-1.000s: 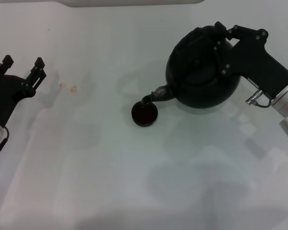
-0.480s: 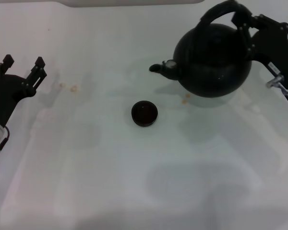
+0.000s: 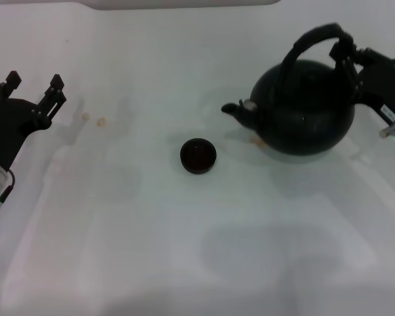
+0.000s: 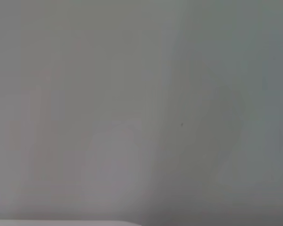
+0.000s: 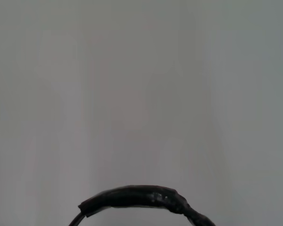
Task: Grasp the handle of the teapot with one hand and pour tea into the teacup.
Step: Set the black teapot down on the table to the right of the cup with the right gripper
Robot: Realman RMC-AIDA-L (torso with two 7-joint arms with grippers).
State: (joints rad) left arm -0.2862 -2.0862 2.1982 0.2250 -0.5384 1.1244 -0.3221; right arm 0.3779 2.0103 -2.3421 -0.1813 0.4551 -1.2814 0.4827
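We're gripping the handle [image 3: 319, 39] with right gripper [image 3: 350, 58] clamped, teapot [image 3: 306, 108] upright beside teacup [image 3: 198, 156]; left gripper [image 3: 33, 89] spread, holding nothing.

Teapot [image 3: 306, 108]: large, round, matte black, upright at right of the white surface, short spout pointing toward the teacup. Handle [image 3: 314, 41]: thick arched hoop standing up over the lid. Teacup [image 3: 198, 156]: small, dark, handleless, upright, apart from the pot, dark tea [image 3: 198, 154] inside

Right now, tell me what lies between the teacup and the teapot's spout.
In the head view, only bare table separates the teacup from the teapot; a small brownish spot marks the surface below its spout.
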